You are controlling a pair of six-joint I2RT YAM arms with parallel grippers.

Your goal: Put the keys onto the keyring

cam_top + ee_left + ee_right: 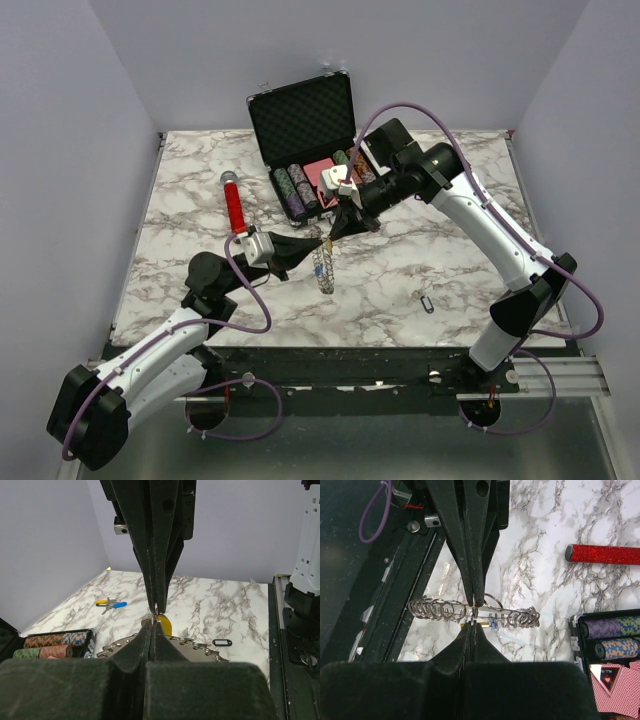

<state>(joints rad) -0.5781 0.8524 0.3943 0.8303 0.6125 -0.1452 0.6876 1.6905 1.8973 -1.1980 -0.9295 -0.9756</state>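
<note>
Now | keyring [440, 611] is clamped in shut left gripper [150, 632], held on edge | yellow-tagged key [164, 625] is pinched by closed right gripper [474, 627], tip-to-tip at ring's rim | ring is set crosswise to right fingers; threading judged next.

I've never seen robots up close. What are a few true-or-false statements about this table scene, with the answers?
1. The black foam-lined case at the back is open. True.
2. The red glittery microphone is gripped by the left arm's fingers. False: it lies on the marble table, apart from both arms.
3. The large silver metal keyring is held up where the left arm's fingers and right arm's fingers meet. True.
4. The small silver key with a black plastic tag hangs on that keyring. False: it lies alone on the table.
5. Both arms' fingers are closed. True.
</note>
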